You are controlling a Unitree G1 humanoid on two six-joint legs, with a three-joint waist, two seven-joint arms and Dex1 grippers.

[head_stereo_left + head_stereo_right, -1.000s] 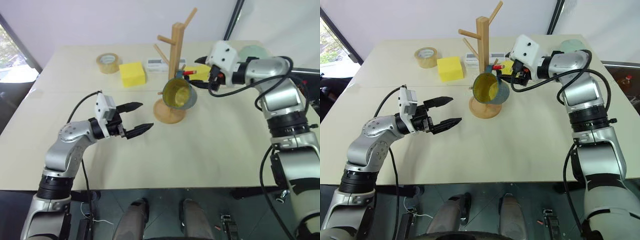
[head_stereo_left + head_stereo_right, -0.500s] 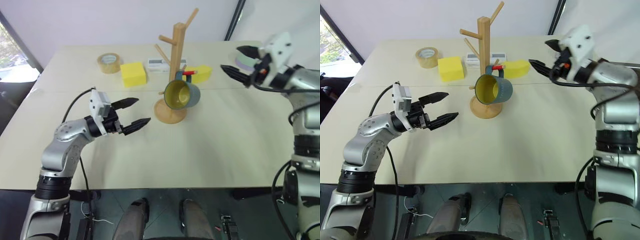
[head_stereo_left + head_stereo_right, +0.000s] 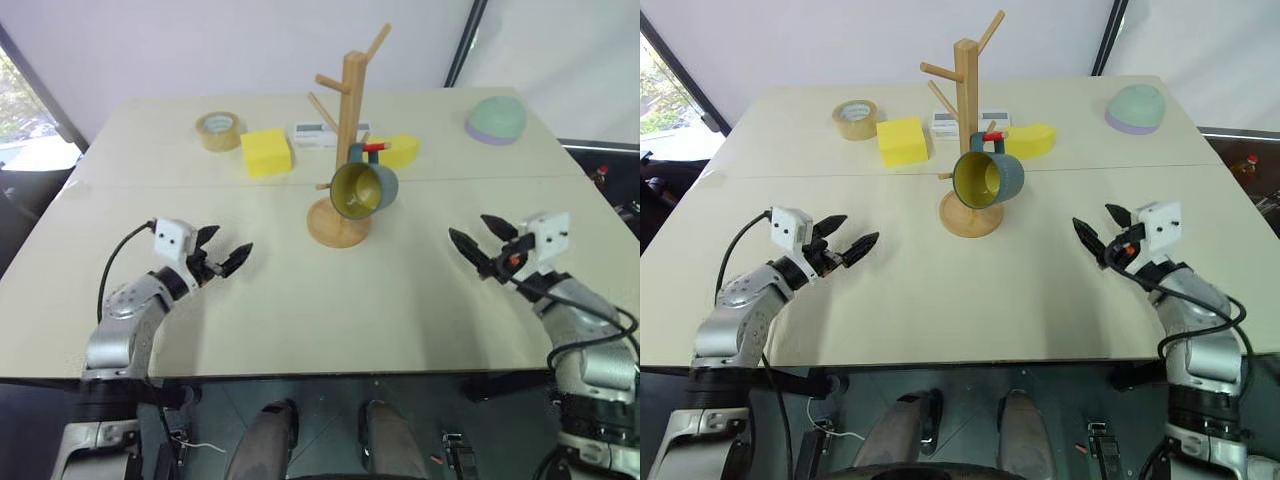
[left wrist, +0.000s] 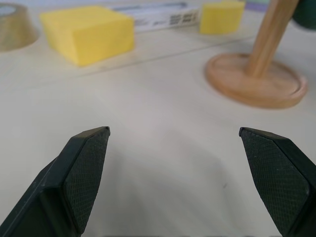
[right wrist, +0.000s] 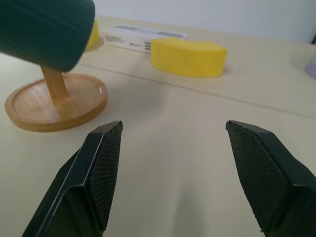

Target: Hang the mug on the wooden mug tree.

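Both grippers are empty, fingers apart. Left gripper [image 3: 222,253] sits low over the table [image 3: 330,300] on the robot's left, right gripper [image 3: 483,244] low on its right, each well apart from the work. The mug [image 3: 364,189] is hanging on the wooden mug tree [image 3: 346,140]: handle hooked over a low peg on the right side of the post, body tilted, yellow mouth facing toward the robot, bottom clear of the disc base as far as I can tell. Judged from this, the hang looks done.

Key relation: the mug lies forward and inward from both sets of fingers, roughly centred between them. The right gripper is on the handle side and looks somewhat closer than the left. The mug's long axis runs mouth back toward the robot and a little left, across the right gripper's pointing line, so a re-grip would meet the rim or side, not the handle.

Left wrist view: fingertips [image 4: 89,163] wide apart, tree base ahead. Right wrist view: fingertips [image 5: 106,163] wide apart, mug body and base ahead.

Clutter behind: tape roll [image 3: 218,129], yellow sponge block [image 3: 266,152], pale green dome [image 3: 496,119]. None is near the grippers.
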